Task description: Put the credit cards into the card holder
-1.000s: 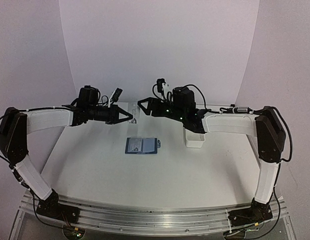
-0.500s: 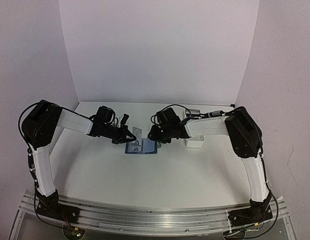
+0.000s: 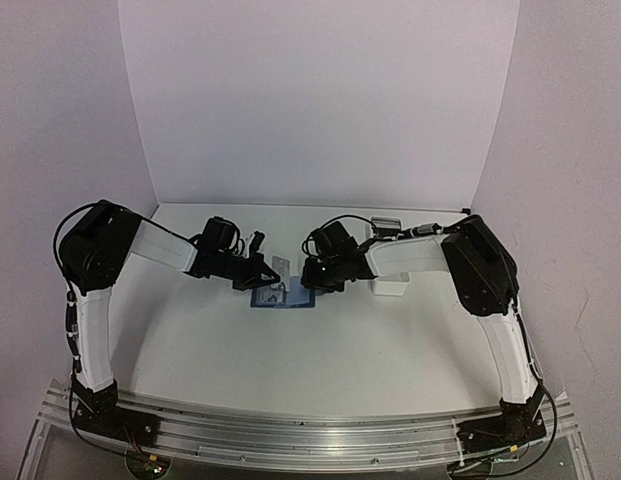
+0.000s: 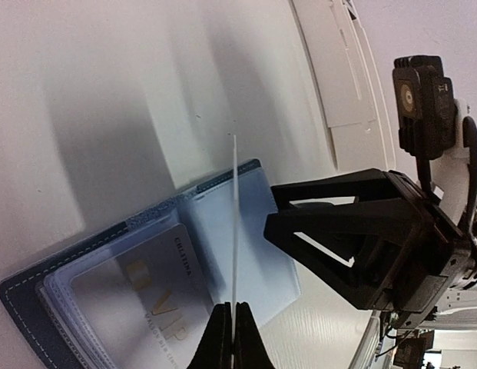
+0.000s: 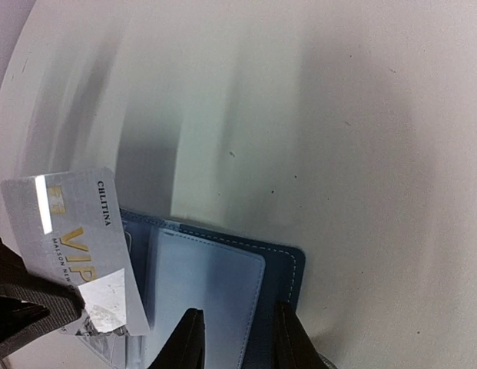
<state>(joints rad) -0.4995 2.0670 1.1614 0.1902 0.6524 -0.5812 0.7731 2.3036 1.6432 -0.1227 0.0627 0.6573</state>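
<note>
L gripper point(image 4: 233, 309): clenched on a credit card point(image 4: 234, 231), held edge-on just above the card holder.
R gripper point(image 5: 236, 332): jaws partly apart over holder's rt edge; can't tell if I've got it pinched.
Card holder point(image 3: 283, 294): lying open on table point(image 3: 340, 340), btwn my two grippers; second card point(image 4: 157, 307) sits in a clear sleeve.
Handling (my guess): card light, stiff, slick, so grip the short edge firmly. Holder soft w/ floppy sleeves, so pin the cover edge, not the pockets.
</note>
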